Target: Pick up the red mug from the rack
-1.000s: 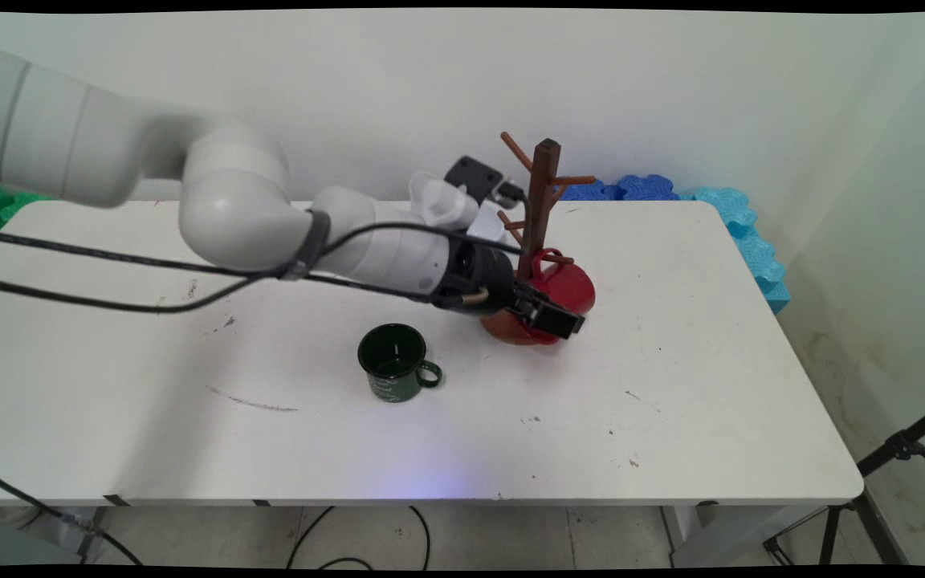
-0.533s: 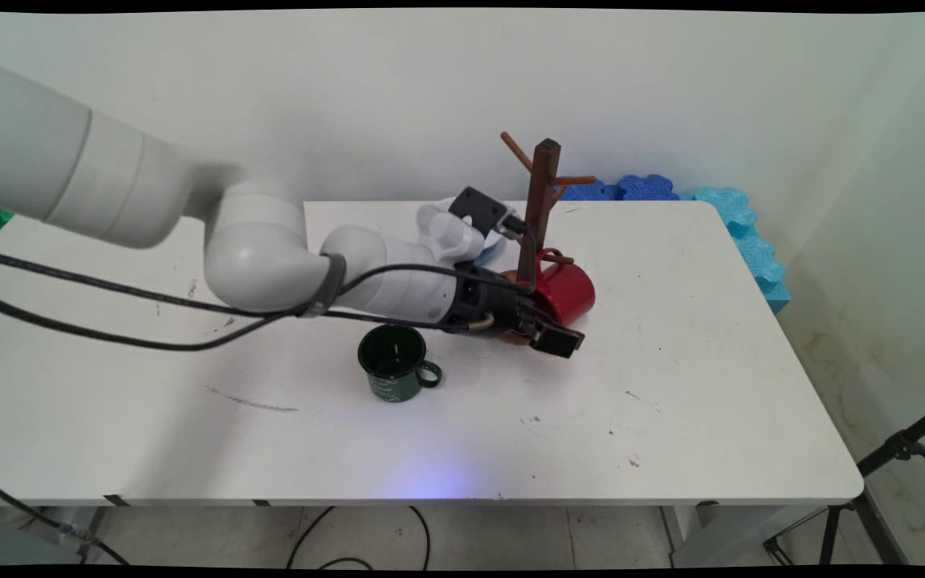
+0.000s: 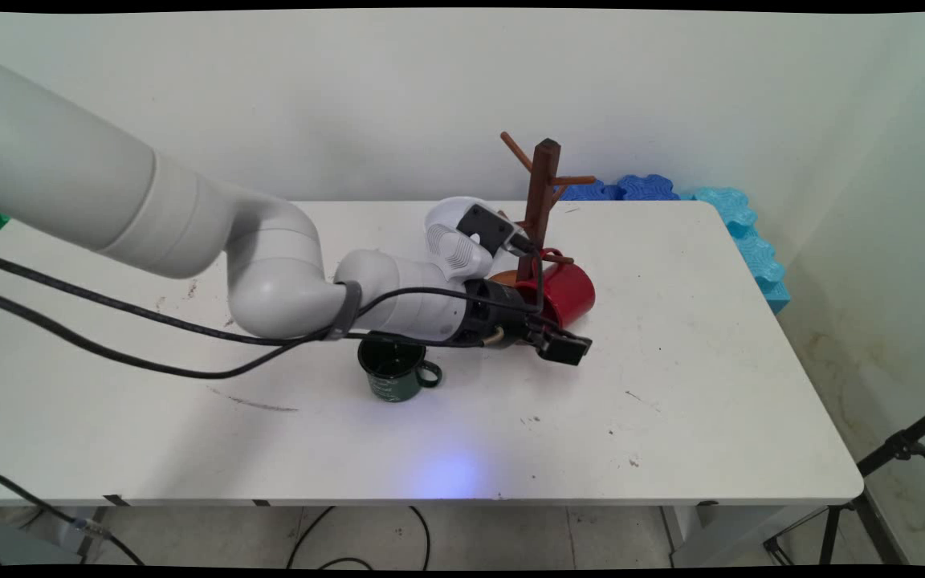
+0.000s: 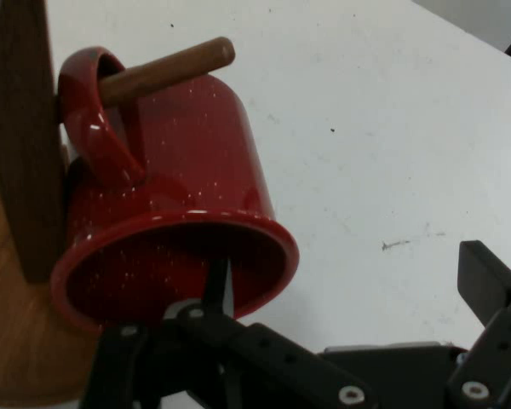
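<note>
Over the last second the jaws [image 3: 563,347] have come down to the mouth of the red mug [image 3: 567,291], which hangs by its handle on a low peg of the rack [image 3: 541,210]. They stand open, holding nothing. The arm lies low and nearly level, its wrist passing over the green mug [image 3: 392,371]

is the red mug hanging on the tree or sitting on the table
Hanging. The red mug has its handle looped over a peg of the wooden mug tree, tilted mouth-down beside the post. The gripper is at its mouth.
</note>
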You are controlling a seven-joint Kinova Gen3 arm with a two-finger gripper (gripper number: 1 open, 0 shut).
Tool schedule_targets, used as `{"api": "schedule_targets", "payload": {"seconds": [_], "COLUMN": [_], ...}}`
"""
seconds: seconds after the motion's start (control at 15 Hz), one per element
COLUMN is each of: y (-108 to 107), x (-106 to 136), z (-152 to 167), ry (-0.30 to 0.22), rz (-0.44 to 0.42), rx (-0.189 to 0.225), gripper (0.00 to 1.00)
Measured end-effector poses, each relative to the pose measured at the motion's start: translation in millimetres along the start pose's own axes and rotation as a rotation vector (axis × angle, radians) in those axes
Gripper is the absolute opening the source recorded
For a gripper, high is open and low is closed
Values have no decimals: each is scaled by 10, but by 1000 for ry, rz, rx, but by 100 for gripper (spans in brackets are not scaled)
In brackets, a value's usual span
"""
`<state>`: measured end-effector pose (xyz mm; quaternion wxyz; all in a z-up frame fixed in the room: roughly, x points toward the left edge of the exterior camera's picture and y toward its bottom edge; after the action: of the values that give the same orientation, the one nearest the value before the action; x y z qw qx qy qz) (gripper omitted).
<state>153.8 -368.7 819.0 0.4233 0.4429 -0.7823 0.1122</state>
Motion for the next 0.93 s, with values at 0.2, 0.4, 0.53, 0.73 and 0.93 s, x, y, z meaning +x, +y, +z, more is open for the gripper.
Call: {"api": "schedule_targets", "payload": {"seconds": [0.2, 0.4, 0.53, 0.73, 0.93], "y": [-4, -8, -10, -7, -6], "x": [-29, -51, -62, -68, -73], "z": [81, 158, 203, 275, 353], "ry": [18, 30, 37, 46, 49], "rz": [0, -2, -4, -8, -16], "rx": [2, 6, 9, 13, 23], "gripper": [100, 100, 100, 100, 100]}}
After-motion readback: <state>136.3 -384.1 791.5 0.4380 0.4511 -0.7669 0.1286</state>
